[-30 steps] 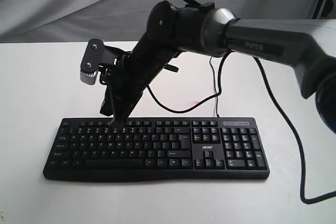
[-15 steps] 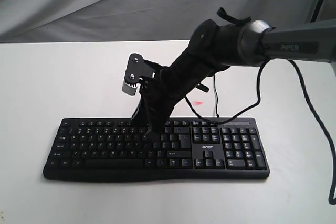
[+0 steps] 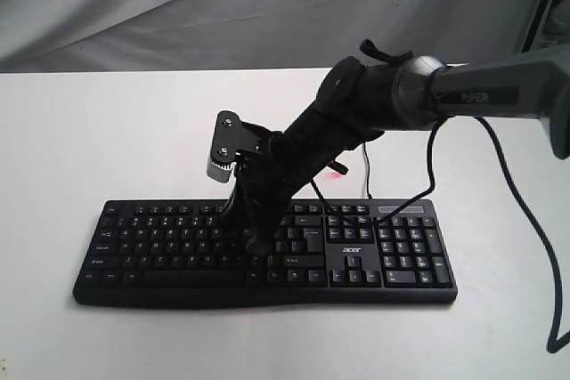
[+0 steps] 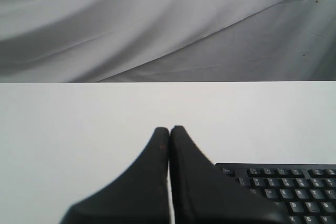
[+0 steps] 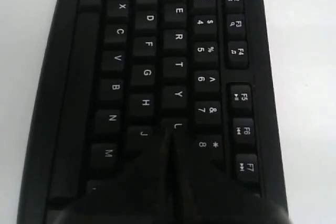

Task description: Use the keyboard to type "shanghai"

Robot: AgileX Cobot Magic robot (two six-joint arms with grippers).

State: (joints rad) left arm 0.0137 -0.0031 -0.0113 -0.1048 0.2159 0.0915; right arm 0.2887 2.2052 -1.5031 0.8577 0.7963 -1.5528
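I'm pointing my right end effector (image 5: 170, 132), pinched narrow, around U/J on the stiff keyboard (image 3: 401, 260); springy keys wanting light taps.

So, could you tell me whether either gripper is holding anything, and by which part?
Nothing is held. The left gripper is shut and empty; the right gripper, also shut and empty, points its tips at the keyboard.

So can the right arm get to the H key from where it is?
Probably yes. The right gripper, shut to a point, sits low over the keyboard by the J key, and the H key next door is bare, with nothing between them.
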